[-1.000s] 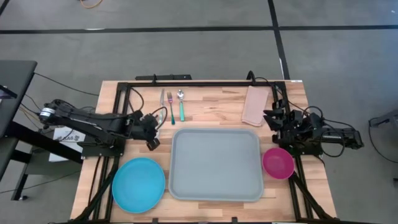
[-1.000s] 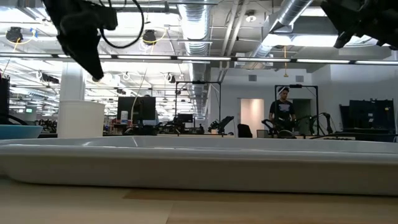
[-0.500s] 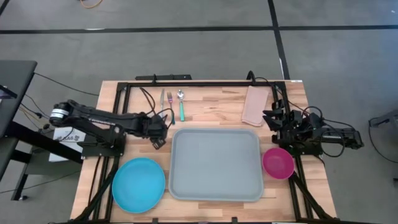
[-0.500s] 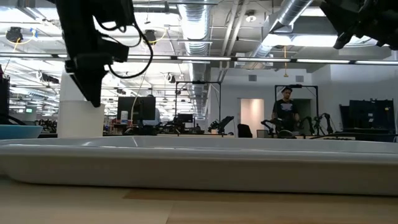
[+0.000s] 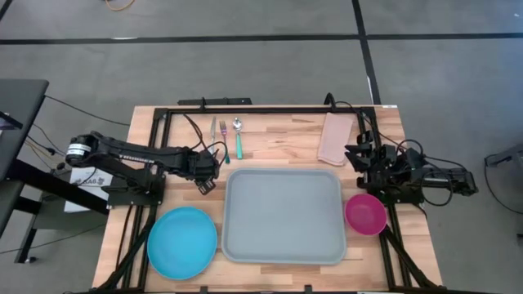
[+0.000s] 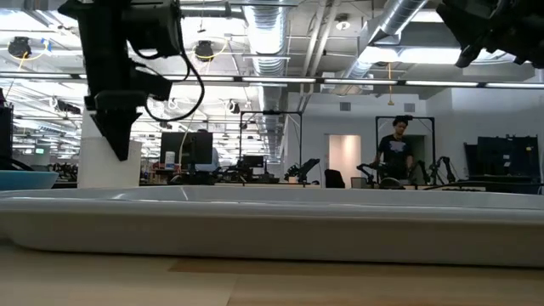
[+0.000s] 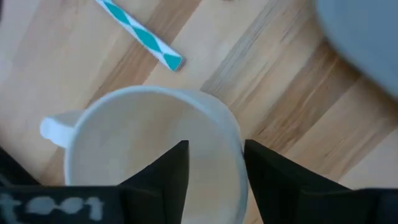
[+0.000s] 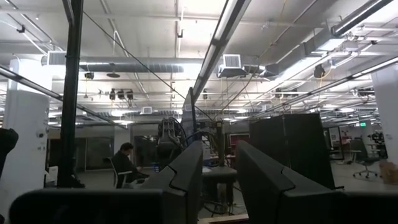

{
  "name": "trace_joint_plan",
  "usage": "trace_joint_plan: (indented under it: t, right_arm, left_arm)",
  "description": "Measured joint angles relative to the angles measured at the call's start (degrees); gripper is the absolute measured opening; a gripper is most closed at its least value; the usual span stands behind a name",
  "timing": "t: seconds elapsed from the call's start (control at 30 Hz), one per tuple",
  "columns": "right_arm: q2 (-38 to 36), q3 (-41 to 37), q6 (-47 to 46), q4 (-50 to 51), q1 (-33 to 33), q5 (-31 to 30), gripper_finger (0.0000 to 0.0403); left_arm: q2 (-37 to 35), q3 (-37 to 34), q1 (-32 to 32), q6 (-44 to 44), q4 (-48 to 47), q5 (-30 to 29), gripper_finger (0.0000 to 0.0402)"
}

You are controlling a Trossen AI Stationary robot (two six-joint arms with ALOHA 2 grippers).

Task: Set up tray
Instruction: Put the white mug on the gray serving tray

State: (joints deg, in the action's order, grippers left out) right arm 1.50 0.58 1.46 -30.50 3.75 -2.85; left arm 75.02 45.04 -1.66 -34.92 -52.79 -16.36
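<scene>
From above, the grey-blue tray lies flat at the table's centre, with a round blue plate just beside it at its 8 o'clock and a pink bowl at its 3 o'clock. The left gripper hangs near the tray's 10 o'clock corner; the right gripper waits at its 2 o'clock, by a folded pink napkin. At table height the tray's rim fills the foreground. The left wrist view shows narrowly parted fingers straddling the wall of a white mug, with a teal-striped handle beyond. The right wrist view shows narrowly parted fingers holding nothing.
</scene>
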Motion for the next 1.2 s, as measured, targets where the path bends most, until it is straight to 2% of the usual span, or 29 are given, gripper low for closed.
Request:
trace_joint_plan:
  t: [0.1, 0.23, 0.3, 0.4, 0.57, 0.73, 0.87, 0.97, 1.1, 1.2]
  right_arm:
    - [0.0, 0.0, 0.0, 0.2, 0.0, 0.0, 0.0091]
    - [0.0, 0.0, 0.0, 0.1, 0.0, 0.0, 0.0091]
    - [0.0, 0.0, 0.0, 0.1, 0.0, 0.0, 0.0091]
    - [0.0, 0.0, 0.0, 0.1, 0.0, 0.0, 0.0091]
    - [0.0, 0.0, 0.0, 0.1, 0.0, 0.0, 0.0091]
    - [0.0, 0.0, 0.0, 0.1, 0.0, 0.0, 0.0091]
    - [0.0, 0.0, 0.0, 0.1, 0.0, 0.0, 0.0091]
    - [0.0, 0.0, 0.0, 0.2, 0.0, 0.0, 0.0091]
    - [0.0, 0.0, 0.0, 0.4, 0.0, 0.0, 0.0091]
    - [0.0, 0.0, 0.0, 0.5, 0.0, 0.0, 0.0091]
  left_arm:
    - [0.0, -0.4, 0.0, 1.7, -0.3, -0.3, 0.0113]
    - [0.0, 0.1, 0.1, 5.8, 0.0, -0.4, 0.0030]
    - [0.0, 1.0, 0.2, 6.8, 0.0, -0.5, 0.0011]
    - [0.0, 4.8, 1.2, 7.7, -0.5, -0.7, 0.0005]
    - [0.0, 12.9, 5.8, 16.2, 1.0, 0.4, 0.0003]
    - [0.1, 15.8, 11.0, 32.5, 6.1, 4.7, 0.0002]
    - [1.3, 15.7, 13.7, 42.4, 7.9, 1.5, 0.0002]
    - [3.7, 15.7, 14.0, 44.8, 8.1, 1.0, 0.0001]
    - [9.3, 16.1, 13.7, 46.2, 8.8, 3.9, 0.0001]
    - [14.1, 18.3, 13.6, 43.3, 8.1, 1.2, 0.0004]
